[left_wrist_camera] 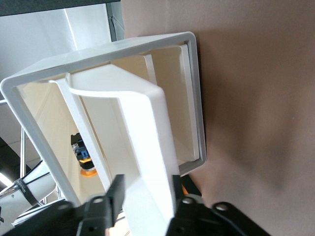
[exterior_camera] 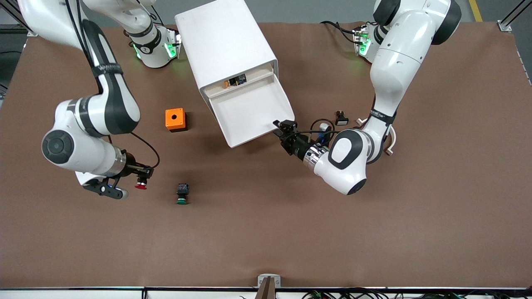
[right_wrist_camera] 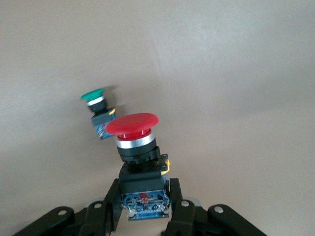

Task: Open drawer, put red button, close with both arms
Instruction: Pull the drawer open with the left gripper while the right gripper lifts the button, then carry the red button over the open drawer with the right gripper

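Your right gripper [exterior_camera: 141, 177] pinches the red button [exterior_camera: 141, 185] by its dark body, cap sideways, over bare table beside the green button [exterior_camera: 182, 194]; left gripper [exterior_camera: 284, 129] at the open drawer [exterior_camera: 249, 114] front corner, fingers [left_wrist_camera: 114, 196] straddling the drawer's lip w/ gaps, not clamped.
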You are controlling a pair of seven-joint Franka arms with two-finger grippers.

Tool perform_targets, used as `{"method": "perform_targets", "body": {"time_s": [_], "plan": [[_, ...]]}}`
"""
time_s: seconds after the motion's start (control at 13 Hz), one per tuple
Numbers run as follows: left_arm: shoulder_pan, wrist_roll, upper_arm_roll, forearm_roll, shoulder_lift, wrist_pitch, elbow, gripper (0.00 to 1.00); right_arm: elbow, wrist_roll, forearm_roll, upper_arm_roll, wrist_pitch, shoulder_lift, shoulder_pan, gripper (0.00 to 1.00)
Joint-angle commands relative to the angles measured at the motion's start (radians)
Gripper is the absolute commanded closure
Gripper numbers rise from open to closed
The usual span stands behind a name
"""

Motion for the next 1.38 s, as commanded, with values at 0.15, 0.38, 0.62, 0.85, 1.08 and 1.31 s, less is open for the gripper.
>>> {"method": "perform_targets", "body": {"time_s": [0.15, 0.38, 0.62, 0.85, 1.08, 1.31], "plan": [[0.022, 0.117, -0.009, 0.168, -0.022, -0.015, 0.037, 0.01, -0.014, 0.414, -0.009, 0.001, -0.091, -0.108, 0.146, 0.96], [0.036, 0.298, 0.033, 0.321, -0.042, -0.013, 0.038, 0.01, -0.014, 0.723, -0.006, 0.002, -0.091, -0.126, 0.273, 0.96], [0.03, 0.461, 0.034, 0.549, -0.063, -0.013, 0.041, 0.01, -0.014, 0.976, -0.005, 0.002, -0.081, -0.123, 0.368, 0.96], [0.001, 0.69, 0.027, 0.654, -0.074, -0.013, 0.042, 0.01, -0.024, 1.176, 0.057, 0.001, -0.009, -0.116, 0.446, 0.96], [0.001, 0.981, 0.031, 0.664, -0.091, -0.013, 0.044, 0.01, -0.032, 1.343, 0.064, 0.001, 0.077, -0.09, 0.506, 0.96], [0.002, 1.119, 0.031, 0.719, -0.104, -0.013, 0.044, 0.01, -0.081, 1.457, 0.064, 0.001, 0.184, -0.076, 0.561, 0.95]]}}
